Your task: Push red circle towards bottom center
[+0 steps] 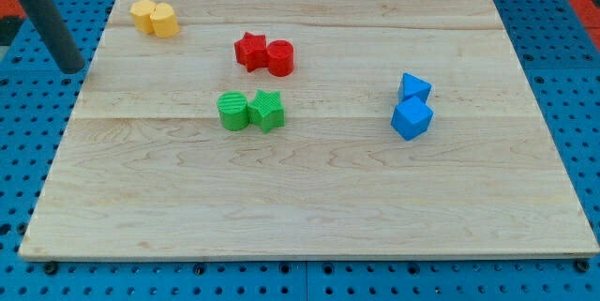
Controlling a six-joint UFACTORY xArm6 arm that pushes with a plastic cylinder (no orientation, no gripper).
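My tip (72, 67), a bare rod with no hand to open or close, sits off the counter's (309, 207) left edge, well apart from every block. The red circle (279, 57) lies upper centre, touching the red star (250, 50).

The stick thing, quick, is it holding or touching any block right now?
My tip: no jaws, just a rod, holding nothing. It sits off the board's left edge, touching no block, far left of the red circle.

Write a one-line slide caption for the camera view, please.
Four pairs of blocks on a wooden board; red circle touches red star; my tip stands off the board's left edge.
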